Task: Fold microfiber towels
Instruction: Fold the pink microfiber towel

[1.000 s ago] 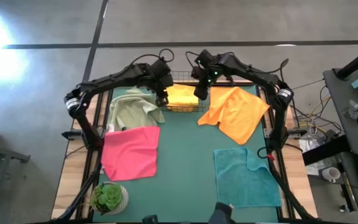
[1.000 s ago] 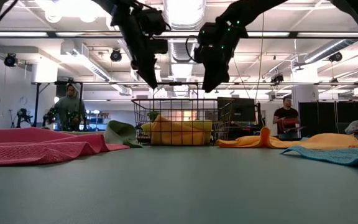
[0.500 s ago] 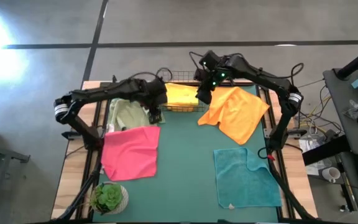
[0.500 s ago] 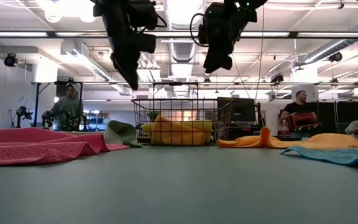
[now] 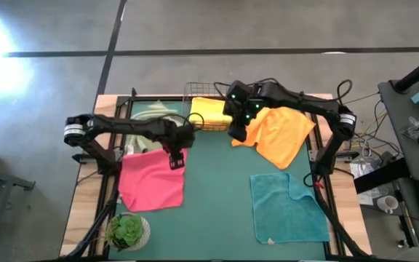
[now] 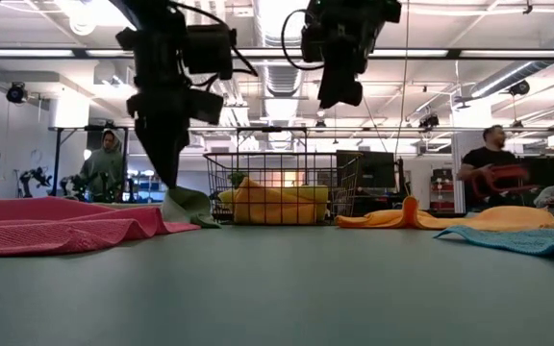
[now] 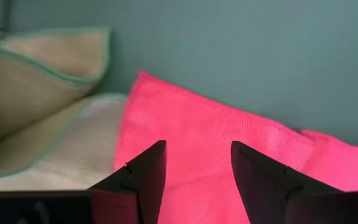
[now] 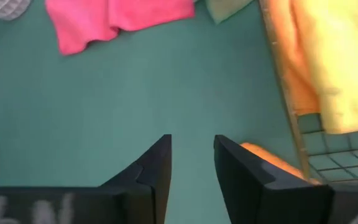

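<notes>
A pink towel [image 5: 153, 178] lies flat at the left of the dark-green mat. A pale sage green towel [image 5: 145, 131] lies crumpled behind it. A yellow towel [image 5: 211, 110] sits in the wire basket [image 5: 193, 90] on top of an orange one [image 8: 289, 68]. Another orange towel [image 5: 278, 135] lies spread at the far right, and a teal towel [image 5: 288, 207] at the near right. My left gripper [image 5: 174, 160] hangs open over the pink towel's far right corner [image 7: 166, 118], clear of it. My right gripper [image 5: 237, 132] is open and empty above the mat, beside the orange towel's left corner.
A potted green plant [image 5: 127, 231] stands at the table's near left corner. The mat's middle [image 5: 217, 189] lies bare between the pink and teal towels. People stand in the room beyond the table [image 6: 107, 163].
My left gripper has swung from the basket's left side toward the table's near edge and gone down, and now hangs over the pink towel's far right corner. My right gripper has moved from the basket toward the near edge and risen a little. The towels have stayed put.
</notes>
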Available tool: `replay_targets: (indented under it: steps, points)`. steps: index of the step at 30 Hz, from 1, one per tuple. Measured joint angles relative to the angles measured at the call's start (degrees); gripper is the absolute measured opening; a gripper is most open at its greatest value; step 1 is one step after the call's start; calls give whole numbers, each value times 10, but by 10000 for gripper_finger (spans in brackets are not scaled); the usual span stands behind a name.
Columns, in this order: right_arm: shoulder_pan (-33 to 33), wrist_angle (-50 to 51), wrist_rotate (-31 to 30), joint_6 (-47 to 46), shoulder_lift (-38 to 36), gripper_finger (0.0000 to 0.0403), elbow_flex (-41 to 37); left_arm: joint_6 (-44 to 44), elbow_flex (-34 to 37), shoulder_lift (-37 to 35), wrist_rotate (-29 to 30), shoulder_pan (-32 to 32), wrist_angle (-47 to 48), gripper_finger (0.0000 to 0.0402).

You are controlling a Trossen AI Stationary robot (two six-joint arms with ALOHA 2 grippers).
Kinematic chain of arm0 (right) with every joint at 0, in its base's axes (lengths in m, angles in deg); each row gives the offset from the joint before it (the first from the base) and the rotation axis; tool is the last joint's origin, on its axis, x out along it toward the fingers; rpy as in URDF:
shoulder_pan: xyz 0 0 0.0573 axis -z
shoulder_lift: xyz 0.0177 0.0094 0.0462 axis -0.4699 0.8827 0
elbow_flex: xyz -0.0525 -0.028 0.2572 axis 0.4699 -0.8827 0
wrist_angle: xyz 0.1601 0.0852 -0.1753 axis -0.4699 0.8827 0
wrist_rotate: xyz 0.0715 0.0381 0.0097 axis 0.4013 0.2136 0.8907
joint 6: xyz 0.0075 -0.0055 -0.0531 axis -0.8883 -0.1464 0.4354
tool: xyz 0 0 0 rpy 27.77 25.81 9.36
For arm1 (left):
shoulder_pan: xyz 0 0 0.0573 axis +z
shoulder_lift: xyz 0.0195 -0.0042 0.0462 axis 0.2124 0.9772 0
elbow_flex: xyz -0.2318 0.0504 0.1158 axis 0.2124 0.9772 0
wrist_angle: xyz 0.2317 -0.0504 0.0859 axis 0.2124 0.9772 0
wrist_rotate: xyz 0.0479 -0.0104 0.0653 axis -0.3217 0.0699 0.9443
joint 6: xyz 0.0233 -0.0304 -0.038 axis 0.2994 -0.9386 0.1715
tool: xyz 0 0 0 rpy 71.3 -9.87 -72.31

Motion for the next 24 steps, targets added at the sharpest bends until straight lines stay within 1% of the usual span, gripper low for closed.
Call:
replay_targets:
  steps: [6, 10, 12, 16, 19, 21, 24]
  points:
    - [-20, -1, -4, -22, -36, 89, -40, -31, 49, 2, 8, -10, -51, 164]
    - [-34, -2, -32, -34, -63, 82, -75, -46, 76, 4, 8, -9, -85, 164]
    - [-42, -5, -49, -36, -80, 82, -98, -54, 80, 11, 8, -11, -98, 164]
    - [-45, -9, -59, -40, -116, 84, -141, -63, 83, 16, 8, -12, -114, 164]
    - [-45, -15, -61, -45, -146, 81, -170, -77, 83, 22, 8, -12, -121, 164]
    - [-45, -22, -60, -46, -170, 79, -191, -77, 82, 31, 8, -12, -148, 164]
    - [-45, -37, -60, -55, -206, 79, -218, -77, 79, 54, 9, -12, -141, 164]
